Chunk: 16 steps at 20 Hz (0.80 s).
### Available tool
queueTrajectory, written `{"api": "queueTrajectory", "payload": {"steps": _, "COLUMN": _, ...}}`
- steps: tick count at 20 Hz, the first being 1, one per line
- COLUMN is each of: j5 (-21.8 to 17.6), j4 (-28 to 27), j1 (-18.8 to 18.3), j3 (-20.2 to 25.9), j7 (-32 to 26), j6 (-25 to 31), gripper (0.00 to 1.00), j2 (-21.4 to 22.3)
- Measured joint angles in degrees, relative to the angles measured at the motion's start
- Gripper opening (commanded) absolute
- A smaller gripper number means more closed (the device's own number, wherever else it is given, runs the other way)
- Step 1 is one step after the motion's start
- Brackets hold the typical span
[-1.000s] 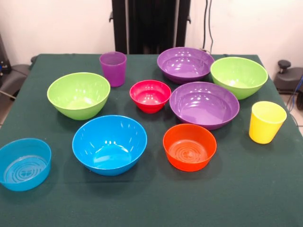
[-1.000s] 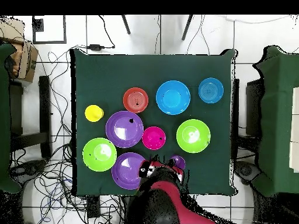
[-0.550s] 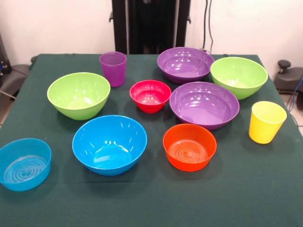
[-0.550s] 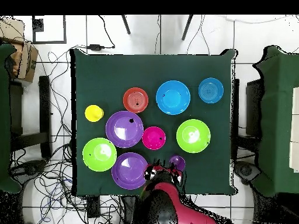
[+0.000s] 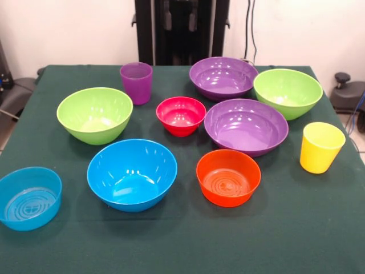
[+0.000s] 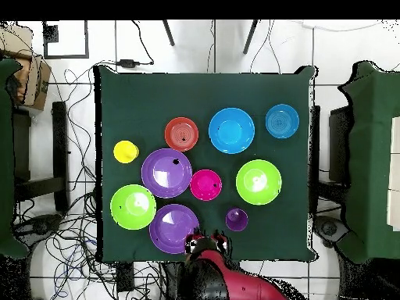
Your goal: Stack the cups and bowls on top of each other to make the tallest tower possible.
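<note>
All the cups and bowls stand apart and upright on the green table (image 5: 171, 245), and no tower shows. The purple cup (image 5: 136, 82) and the yellow cup (image 5: 321, 146) sit at opposite sides. Two lime bowls (image 5: 94, 114) (image 5: 288, 92) flank two purple bowls (image 5: 223, 77) (image 5: 246, 125) and the red-pink bowl (image 5: 181, 115). Nearer the front are the large blue bowl (image 5: 132, 173), the small blue bowl (image 5: 29, 197) and the orange bowl (image 5: 228, 177). In the overhead view my gripper (image 6: 205, 244) hangs at the table's bottom edge, between a purple bowl (image 6: 173, 227) and the purple cup (image 6: 237, 219), touching neither.
Chairs or side tables covered in green stand left (image 6: 8, 156) and right (image 6: 367, 156) of the table in the overhead view. Cables (image 6: 70, 234) trail across the floor.
In the overhead view the arm has drawn back toward the bottom edge, uncovering the purple cup and the rim of the nearby purple bowl. No cup or bowl has moved.
</note>
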<state>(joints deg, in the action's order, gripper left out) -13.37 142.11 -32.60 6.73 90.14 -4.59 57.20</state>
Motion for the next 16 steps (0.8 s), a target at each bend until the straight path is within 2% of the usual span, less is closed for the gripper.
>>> {"api": "queueTrajectory", "payload": {"steps": 4, "j5": -2.62, "j4": -0.36, "j1": -0.01, "j3": -0.31, "j7": 0.05, "j6": -5.11, "gripper": 1.0, "j2": -7.13}}
{"api": "queueTrajectory", "payload": {"steps": 9, "j5": -4.13, "j4": -1.76, "j1": -0.02, "j3": -0.46, "j7": 0.11, "j6": -9.65, "gripper": 1.0, "j2": -14.79}}
{"api": "queueTrajectory", "payload": {"steps": 16, "j5": -4.4, "j4": -3.12, "j1": 0.09, "j3": -1.0, "j7": 0.11, "j6": -12.04, "gripper": 1.0, "j2": -20.85}}
